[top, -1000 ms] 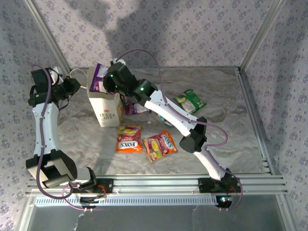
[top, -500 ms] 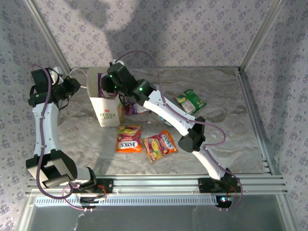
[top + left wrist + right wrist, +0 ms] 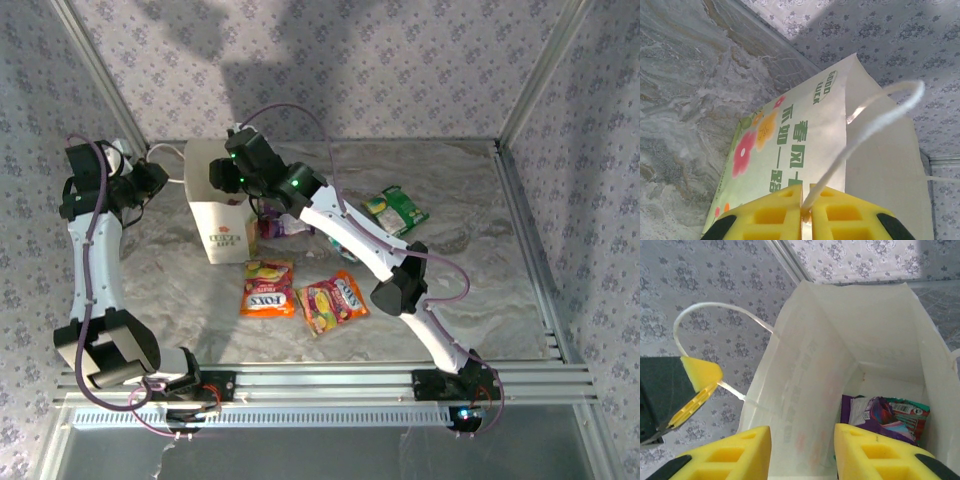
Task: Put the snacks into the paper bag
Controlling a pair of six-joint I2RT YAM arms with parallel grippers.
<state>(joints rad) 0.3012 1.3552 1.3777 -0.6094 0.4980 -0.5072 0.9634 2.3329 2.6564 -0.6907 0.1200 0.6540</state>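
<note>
The white paper bag (image 3: 217, 226) stands upright at the back left. My left gripper (image 3: 163, 180) is shut on its white cord handle (image 3: 875, 120), with the cord pinched between the yellow pads (image 3: 775, 215). My right gripper (image 3: 802, 450) hangs open over the bag's mouth (image 3: 222, 172), nothing between its fingers. A purple packet (image 3: 865, 412) and a teal packet (image 3: 910, 416) lie at the bottom of the bag. Two orange FOX'S packets (image 3: 267, 288) (image 3: 333, 302) lie on the table in front of the bag, and a green packet (image 3: 396, 211) lies to the right.
Another packet (image 3: 283, 226) lies beside the bag, partly hidden under the right arm. Metal frame rails (image 3: 525, 215) border the marble-patterned table, and patterned walls close in behind and at both sides.
The purple packet that my right gripper held above the bag has dropped inside. The right jaws have opened. The left gripper still holds the handle.
</note>
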